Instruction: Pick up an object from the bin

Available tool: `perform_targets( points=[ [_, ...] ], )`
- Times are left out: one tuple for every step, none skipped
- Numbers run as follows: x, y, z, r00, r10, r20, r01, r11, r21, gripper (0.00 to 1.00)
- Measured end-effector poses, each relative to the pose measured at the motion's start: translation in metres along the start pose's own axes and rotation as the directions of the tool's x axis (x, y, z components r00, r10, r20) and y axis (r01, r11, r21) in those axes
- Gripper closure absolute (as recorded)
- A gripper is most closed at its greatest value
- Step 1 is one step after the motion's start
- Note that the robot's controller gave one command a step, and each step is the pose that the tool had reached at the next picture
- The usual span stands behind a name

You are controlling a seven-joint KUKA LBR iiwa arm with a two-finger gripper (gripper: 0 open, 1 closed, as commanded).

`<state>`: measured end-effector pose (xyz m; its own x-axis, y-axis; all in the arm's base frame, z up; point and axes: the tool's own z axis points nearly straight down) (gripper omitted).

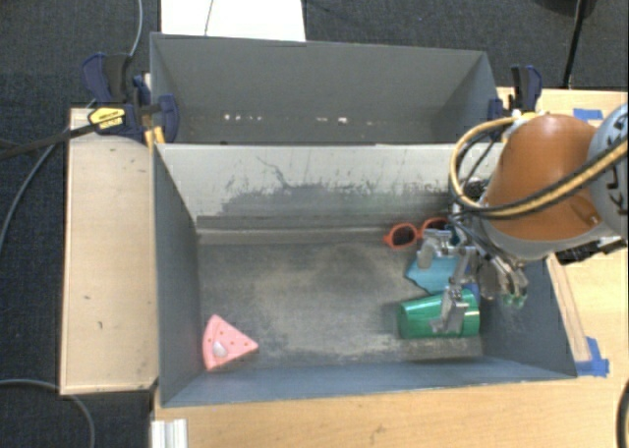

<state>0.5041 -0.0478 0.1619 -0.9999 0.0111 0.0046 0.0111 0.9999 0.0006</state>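
Observation:
My gripper (440, 281) is low in the right part of the bin, open. One metal finger (427, 253) stands by the far side of a flat blue thing (432, 273). The other finger (455, 307) rests against a green cylinder-like thing (425, 317) that lies on its side on the floor. The blue thing lies between the two fingers, partly hidden by the gripper body. Just behind them, near the back wall, lies a small orange-red ring-shaped thing (403, 235).
A pink triangular thing (225, 342) lies alone in the front left corner of the bin. The arm with its orange dome and cables hangs over the bin's right wall and hides that side of the floor.

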Motion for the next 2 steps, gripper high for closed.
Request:
perform_targets(
  points=[
    [-0.002, 0.000, -0.003, 1.000, -0.002, 0.007, 0.002, 1.000, 0.001, 0.00],
    [0.013, -0.045, 0.064, 0.997, -0.080, 0.009, 0.080, 0.997, 0.002, 0.00]
  ],
)
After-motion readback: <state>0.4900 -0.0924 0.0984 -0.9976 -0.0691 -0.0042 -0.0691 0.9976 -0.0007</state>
